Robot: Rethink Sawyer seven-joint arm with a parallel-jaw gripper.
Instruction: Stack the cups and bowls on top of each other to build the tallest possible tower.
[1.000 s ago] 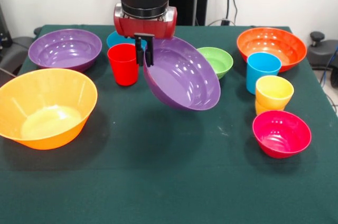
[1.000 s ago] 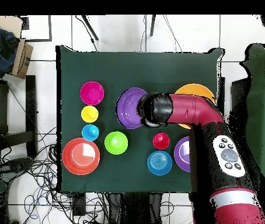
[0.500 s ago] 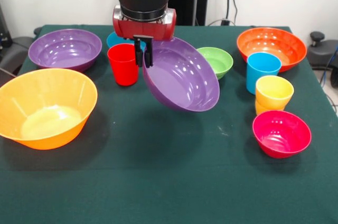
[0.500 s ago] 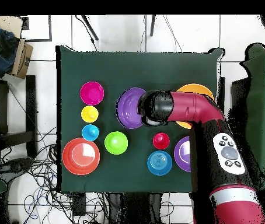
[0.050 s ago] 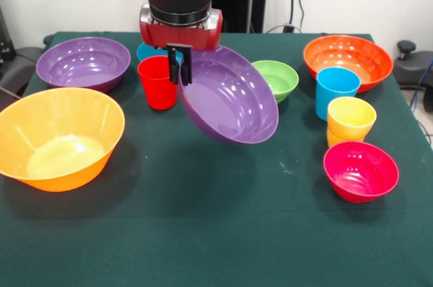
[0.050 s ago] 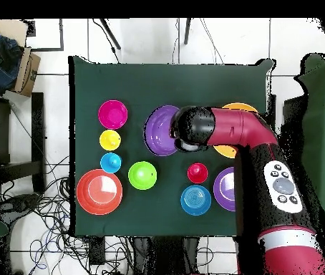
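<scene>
- The pincer [image 5: 180, 65] pinches the left rim of a purple bowl [image 5: 229, 95], which hangs tilted above the counter [image 5: 203, 233], its open side toward the near right.
- Compared with a second ago, the arm and the carried bowl have drifted slightly to the left in the front view; the overhead view shows the same small drift toward the big yellow-orange bowl [image 5: 59, 138].
- Judging by that drift, the bowl is in transit to a stacking spot, perhaps the yellow-orange bowl at the near left or the second purple bowl [image 5: 83, 62] at the far left; nothing is stacked by this carry yet.
- A red cup [image 5: 156, 82] stands just behind the pincer, with a blue bowl [image 5: 146, 51] partly hidden behind it.
- To the right sit a green bowl [image 5: 277, 78], an orange bowl [image 5: 348, 61], a light blue cup [image 5: 336, 91], a yellow cup [image 5: 350, 120] that seems to rest on something yellow, and a pink bowl [image 5: 360, 170].
- The tilt matters: the bowl will probably need levelling before release, or it may slide off its target.
</scene>
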